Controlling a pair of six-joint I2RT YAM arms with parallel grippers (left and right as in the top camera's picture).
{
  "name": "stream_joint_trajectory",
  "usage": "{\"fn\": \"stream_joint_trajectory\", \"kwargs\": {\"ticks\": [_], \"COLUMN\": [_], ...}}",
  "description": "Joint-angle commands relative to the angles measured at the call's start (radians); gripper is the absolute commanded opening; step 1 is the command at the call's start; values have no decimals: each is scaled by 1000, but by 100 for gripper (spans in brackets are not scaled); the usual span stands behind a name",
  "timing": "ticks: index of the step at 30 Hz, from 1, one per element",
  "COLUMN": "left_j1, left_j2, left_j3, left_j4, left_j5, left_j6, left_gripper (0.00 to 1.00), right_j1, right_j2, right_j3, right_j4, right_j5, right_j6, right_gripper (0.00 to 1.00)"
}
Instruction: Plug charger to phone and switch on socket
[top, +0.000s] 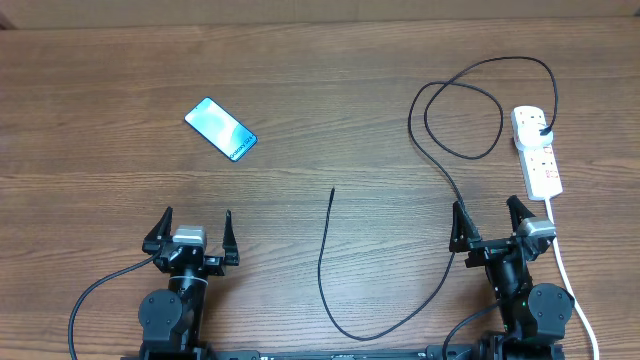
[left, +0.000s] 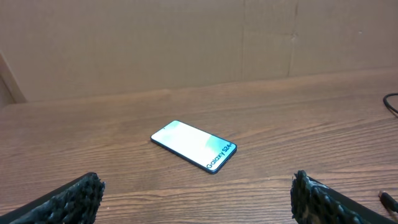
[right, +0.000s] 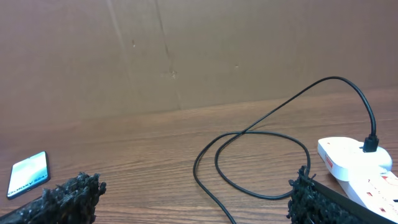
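Observation:
The phone (top: 221, 129) lies face up and lit on the wooden table, upper left; it also shows as the phone (left: 193, 145) and the phone (right: 28, 173). The charger (top: 437, 150), a thin black cable, loops at the upper right, runs down and ends in a free tip (top: 332, 190) mid-table. Its black plug (top: 543, 131) sits in the white socket (top: 537, 150) at the right; the same plug (right: 371, 144) shows in the socket (right: 357, 165). My left gripper (top: 195, 228) stands open below the phone, holding nothing. My right gripper (top: 492, 217) stands open beside the socket, also empty.
The socket's thick white cord (top: 568, 275) runs down the right edge past the right arm. Brown cardboard (left: 199, 43) walls the far side of the table. The charger's lower bend (top: 360, 335) lies near the table's front edge between the two arms.

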Motion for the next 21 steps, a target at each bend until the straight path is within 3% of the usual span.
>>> {"fn": "stream_joint_trajectory", "kwargs": {"ticks": [1,11,21], "left_j1": [0,0,0], "left_j2": [-10,-10,-8], "left_j3": [-4,7,122], "left_j4": [6,51,-113], "left_j5": [12,103,123], "left_j6": [23,19,19], "left_gripper": [100,100,100], "right_j1": [6,6,6], "right_j2": [-11,-11,-11], "right_j3": [-11,-11,-11], "right_j4": [6,6,6], "right_j5": [11,11,11], "right_j6": [-3,-3,-3], "right_gripper": [100,100,100]}}
